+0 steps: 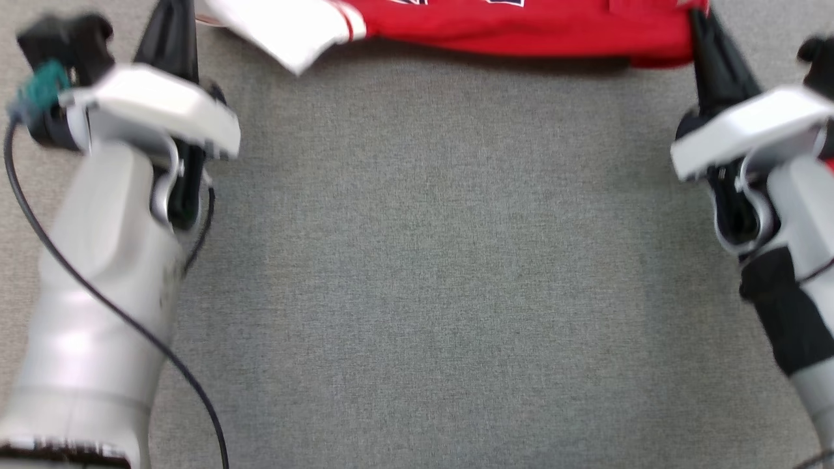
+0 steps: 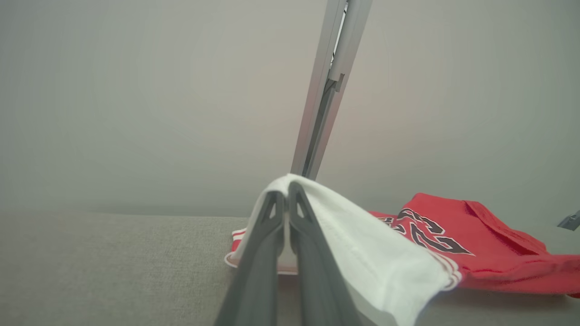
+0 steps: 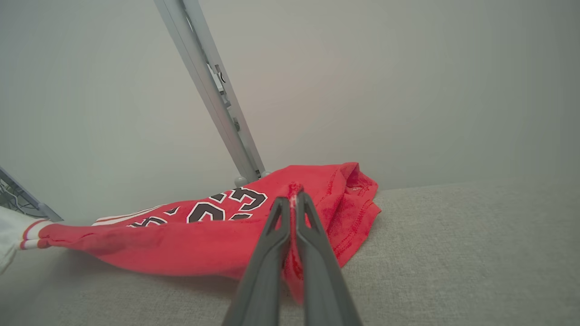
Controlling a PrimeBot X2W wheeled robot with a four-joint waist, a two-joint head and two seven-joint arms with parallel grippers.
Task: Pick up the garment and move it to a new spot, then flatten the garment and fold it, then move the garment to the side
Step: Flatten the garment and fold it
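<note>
The garment is a red jersey with white sleeves and dark lettering, stretched along the top edge of the head view over the grey cloth surface. My left gripper is shut on its white sleeve part, which drapes over the fingers. At the opposite end my right gripper is shut on the red edge of the garment, fabric pinched between the fingertips. The stretch of garment between the two grippers hangs a little above the surface and casts a shadow.
The grey fabric tabletop spreads wide between my two arms. A slanted metal post rises behind the garment against a pale wall, and the same post stands in the right wrist view. A cable runs along my left forearm.
</note>
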